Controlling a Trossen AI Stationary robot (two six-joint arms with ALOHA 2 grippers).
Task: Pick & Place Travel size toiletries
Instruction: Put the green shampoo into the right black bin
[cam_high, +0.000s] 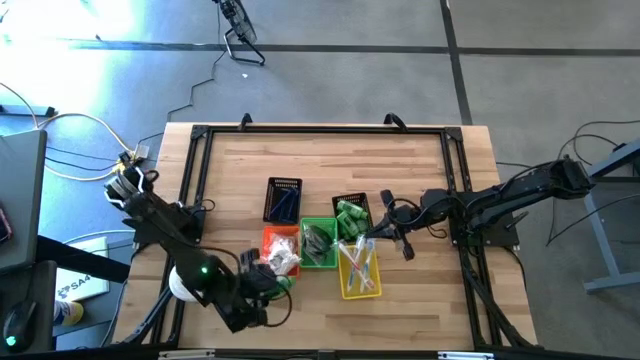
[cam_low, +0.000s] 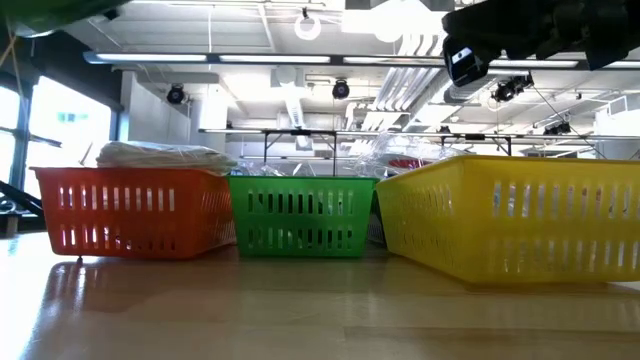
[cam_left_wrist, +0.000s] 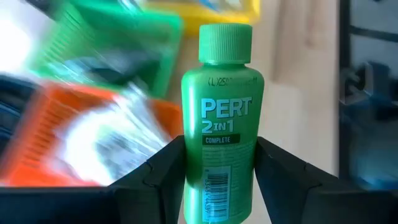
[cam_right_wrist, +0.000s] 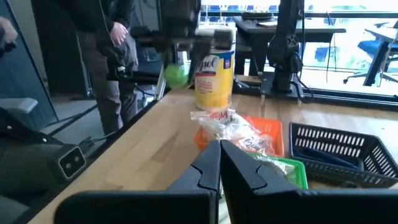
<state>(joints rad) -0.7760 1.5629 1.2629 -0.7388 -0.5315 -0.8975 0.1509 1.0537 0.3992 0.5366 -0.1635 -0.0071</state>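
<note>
Green bottle pinched upright between left pincer fingers, cap up, lifted for carrying, orange basket just beyond; right pincer pressed together, empty, waiting near yellow basket.

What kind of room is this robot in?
Probably a robot lab or workshop. Pipes and lights hang from a bare ceiling, cables trail over the floor, and a wooden table with a black frame holds the arms. The left claw grips a green Pert bottle.
</note>
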